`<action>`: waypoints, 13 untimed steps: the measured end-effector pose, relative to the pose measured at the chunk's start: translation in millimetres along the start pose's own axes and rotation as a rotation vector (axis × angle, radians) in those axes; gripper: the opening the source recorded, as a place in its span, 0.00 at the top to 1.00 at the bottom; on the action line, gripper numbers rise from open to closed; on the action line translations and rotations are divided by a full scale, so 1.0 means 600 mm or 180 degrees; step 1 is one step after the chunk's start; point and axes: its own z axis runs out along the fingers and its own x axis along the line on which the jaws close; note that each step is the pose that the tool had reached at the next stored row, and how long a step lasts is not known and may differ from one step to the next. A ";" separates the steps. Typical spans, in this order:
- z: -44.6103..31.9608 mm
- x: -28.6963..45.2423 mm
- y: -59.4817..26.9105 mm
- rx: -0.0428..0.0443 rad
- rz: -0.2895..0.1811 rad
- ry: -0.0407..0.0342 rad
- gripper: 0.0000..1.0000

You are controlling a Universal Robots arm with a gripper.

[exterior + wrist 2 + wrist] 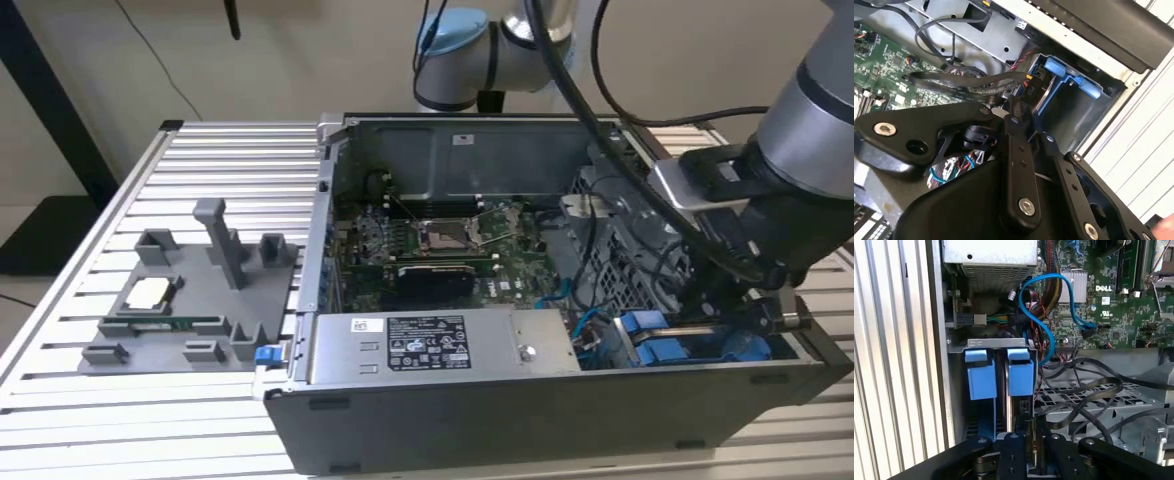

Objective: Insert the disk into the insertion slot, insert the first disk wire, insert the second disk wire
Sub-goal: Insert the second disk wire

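The disk [1004, 390] stands on edge in the insertion slot [999, 343], framed by its blue carrier tabs [1020, 375]. In the exterior view the slot [694, 345] sits in the case's bottom corner on the exterior view's right. My gripper [1031, 442] reaches down into that corner [741, 290]. Its black fingers [1014, 150] stand close together on a dark wire connector [1030, 425] at the disk's rear edge. The disk [1046, 95] lies just beyond the fingertips. Black flat wires [1079, 390] trail from there across the cage.
The grey power-supply box [441, 345] lies along the case's front wall. The motherboard [441, 240] fills the middle, and a blue cable [1046, 330] loops over it. A perforated cage [1094, 395] borders the slot. A grey fixture [187, 290] with parts rests on the slatted table.
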 end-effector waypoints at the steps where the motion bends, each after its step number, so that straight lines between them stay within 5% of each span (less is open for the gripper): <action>1: -0.006 -0.001 -0.001 -0.0001 0.0000 0.0000 0.76; 7: -0.016 -0.003 -0.003 -0.0008 -0.0001 0.0011 0.76; 13: -0.014 -0.004 -0.018 -0.0165 0.0008 0.0134 0.76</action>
